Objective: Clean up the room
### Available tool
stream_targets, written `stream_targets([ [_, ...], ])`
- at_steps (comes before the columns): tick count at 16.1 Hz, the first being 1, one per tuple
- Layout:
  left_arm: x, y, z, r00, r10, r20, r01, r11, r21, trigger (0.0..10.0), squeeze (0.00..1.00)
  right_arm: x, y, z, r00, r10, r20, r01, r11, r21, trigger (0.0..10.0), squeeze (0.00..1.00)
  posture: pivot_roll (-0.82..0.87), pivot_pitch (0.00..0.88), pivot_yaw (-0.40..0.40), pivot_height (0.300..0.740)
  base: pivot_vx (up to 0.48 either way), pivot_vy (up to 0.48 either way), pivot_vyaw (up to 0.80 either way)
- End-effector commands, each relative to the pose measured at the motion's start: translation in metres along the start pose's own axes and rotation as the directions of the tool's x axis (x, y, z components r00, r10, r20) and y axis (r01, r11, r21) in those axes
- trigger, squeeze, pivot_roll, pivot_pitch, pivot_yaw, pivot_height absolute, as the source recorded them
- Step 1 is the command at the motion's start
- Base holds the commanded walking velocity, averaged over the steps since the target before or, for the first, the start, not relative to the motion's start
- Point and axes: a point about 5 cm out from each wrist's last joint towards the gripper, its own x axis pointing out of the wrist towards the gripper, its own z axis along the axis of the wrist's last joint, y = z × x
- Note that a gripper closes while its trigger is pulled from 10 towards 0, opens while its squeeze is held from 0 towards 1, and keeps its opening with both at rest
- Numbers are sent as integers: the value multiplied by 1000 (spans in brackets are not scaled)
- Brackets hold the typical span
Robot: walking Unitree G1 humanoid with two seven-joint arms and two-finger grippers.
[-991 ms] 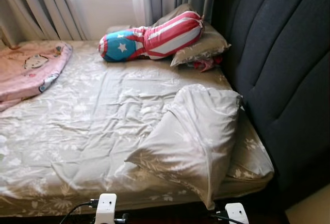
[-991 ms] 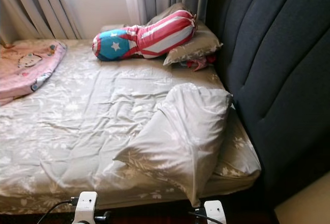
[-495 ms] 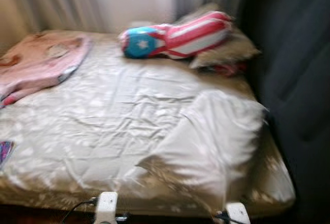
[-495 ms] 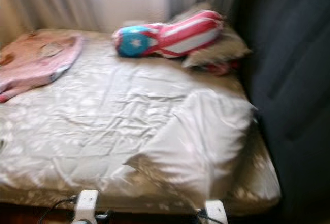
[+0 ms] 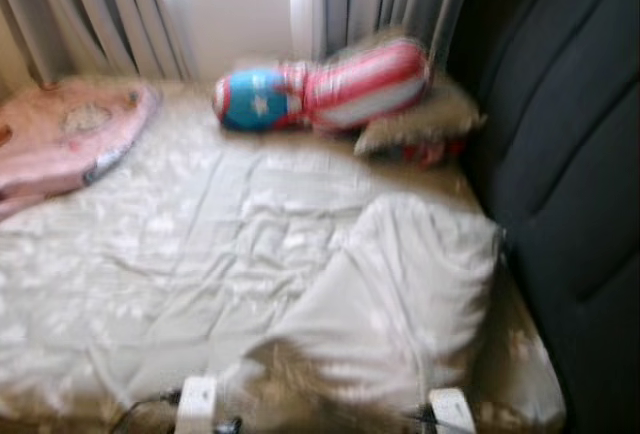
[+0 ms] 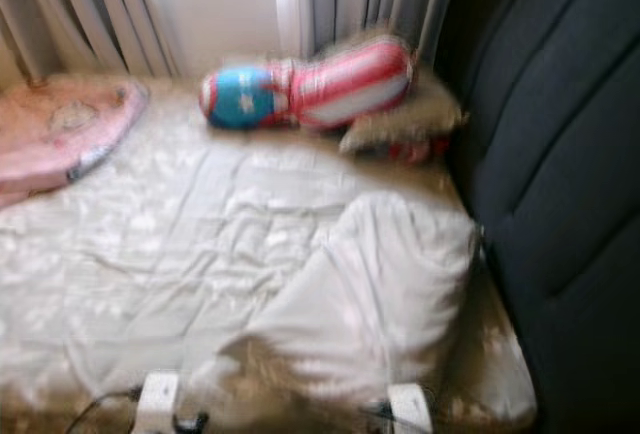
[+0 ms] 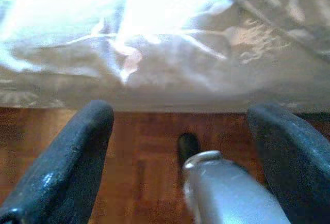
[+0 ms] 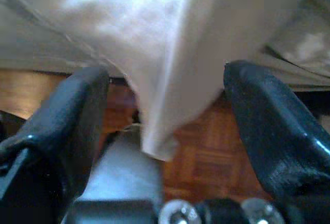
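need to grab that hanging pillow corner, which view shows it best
The right wrist view: the pillow corner hangs sharp between the open fingers of the right gripper, above the wooden floor. Both eye views show the whole pillow blurred, its corner indistinct.

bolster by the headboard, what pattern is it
The bolster has a blue end with a white star and red and white stripes, best seen in the left eye view.
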Motion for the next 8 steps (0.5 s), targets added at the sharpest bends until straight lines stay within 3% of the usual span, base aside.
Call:
stream_targets([
  [1,1,-7,8,999,-22,44,22,1000,-5,10000,0,-2,-10,-5,999,-32,-9,32,999,13,10000,0,-21,0,-34,740,0,0,0],
  [4,2,-9,19,994,-34,99,34,999,0,10000,0,-3,-9,-6,1000,-24,-9,25,1000,16,10000,0,-16,0,-35,740,0,0,0],
  [8,2,-11,54,951,-45,306,58,998,-33,10000,0,-6,-8,-5,993,-60,105,45,989,139,10000,0,-43,0,-19,740,0,0,0],
])
